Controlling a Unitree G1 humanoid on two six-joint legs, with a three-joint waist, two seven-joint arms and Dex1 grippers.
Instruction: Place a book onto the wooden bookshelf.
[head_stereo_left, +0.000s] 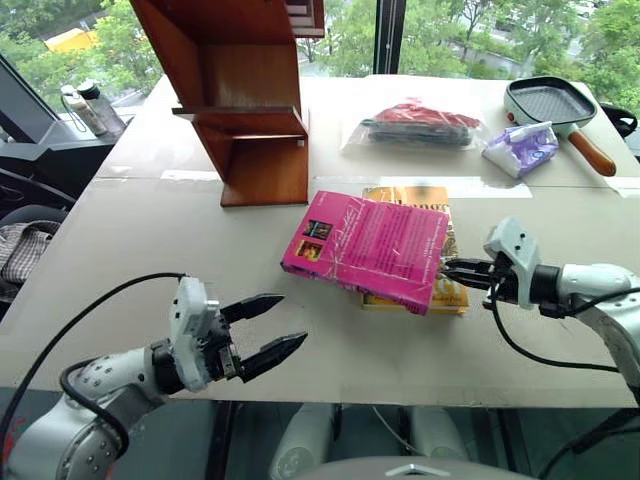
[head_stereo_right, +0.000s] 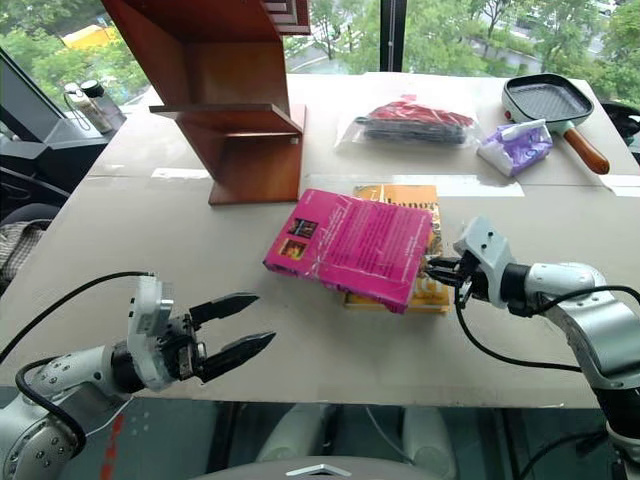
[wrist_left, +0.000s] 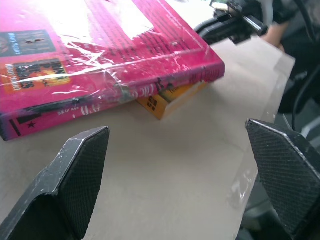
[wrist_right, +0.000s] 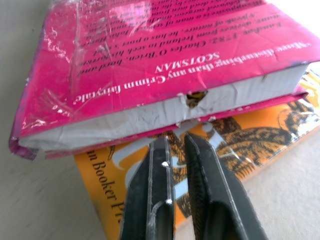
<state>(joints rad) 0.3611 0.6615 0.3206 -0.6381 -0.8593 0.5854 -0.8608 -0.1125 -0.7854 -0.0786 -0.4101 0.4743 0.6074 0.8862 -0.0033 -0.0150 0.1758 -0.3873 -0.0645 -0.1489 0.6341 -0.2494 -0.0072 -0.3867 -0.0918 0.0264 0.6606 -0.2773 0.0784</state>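
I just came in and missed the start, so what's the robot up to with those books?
It is working on the pink book, which lies on top of a yellow-orange book on the table. The right gripper has its nearly closed fingers at the pink book's page edge, just under it. The left gripper waits wide open nearby, holding nothing. The wooden bookshelf stands behind, and the book is not on it yet.
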